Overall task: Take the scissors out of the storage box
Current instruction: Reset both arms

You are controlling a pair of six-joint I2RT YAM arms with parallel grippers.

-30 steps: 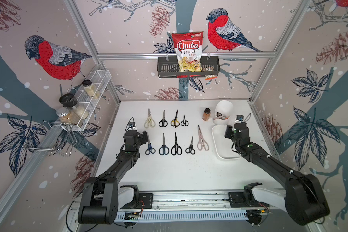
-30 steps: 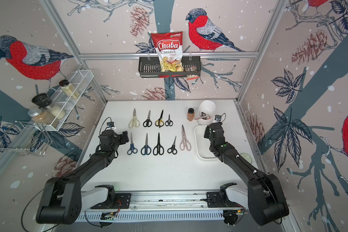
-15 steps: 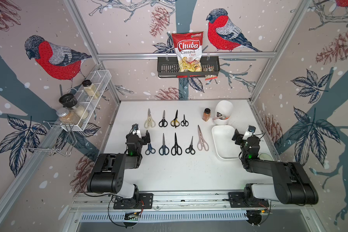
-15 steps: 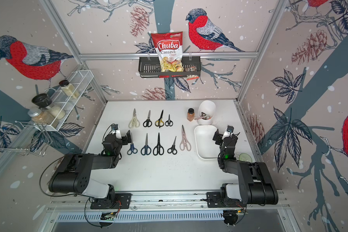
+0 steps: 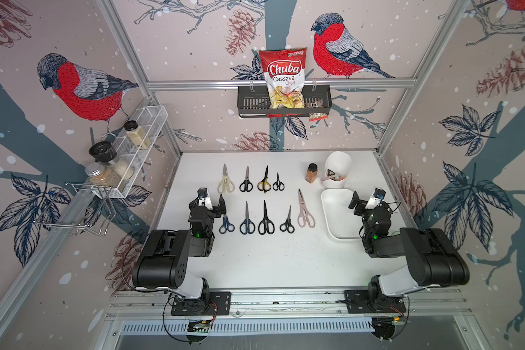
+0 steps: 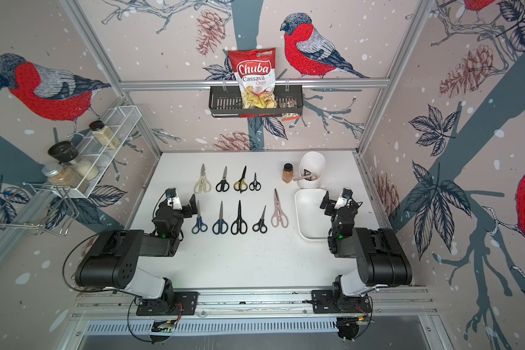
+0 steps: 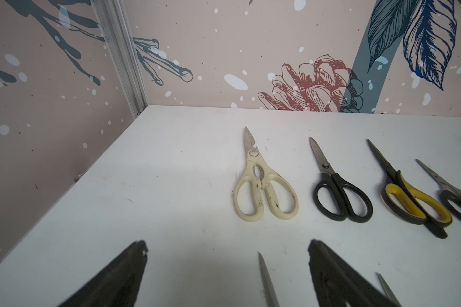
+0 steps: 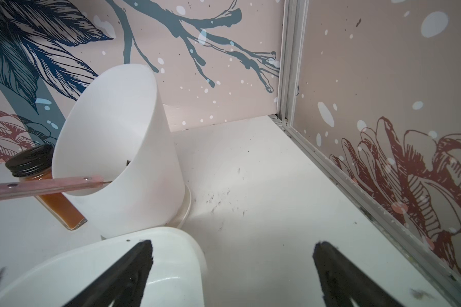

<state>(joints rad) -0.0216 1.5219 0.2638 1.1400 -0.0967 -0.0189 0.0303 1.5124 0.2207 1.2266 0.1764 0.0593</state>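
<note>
- White bench (image 5: 270, 263), matt, with dark scuffs (image 8: 218, 202) toward the right wall.
- Walls: beige paper printed with red-breasted birds, pinecones and blue leaves. Aluminium frame posts (image 7: 123, 58) stand at the corners.
- Back wall: black basket (image 5: 252, 103) holding a Chuba chips bag (image 5: 284, 78).
- Left wall: wire rack (image 5: 143, 136) with spice jars.
- The scissors (image 5: 265, 218) lie flat on the bench in two rows, four far and five near, handles toward the arms. All sit left of the storage box (image 5: 335, 212).
- White cup (image 5: 338, 162) and amber jar (image 5: 311, 174) stand just beyond the box.
- Left gripper (image 7: 226, 247): jaws apart, over the blade tip of the blue-handled pair (image 5: 225, 224).
- Right gripper (image 8: 233, 247): jaws apart, holding nothing, above the box's far corner.
</note>
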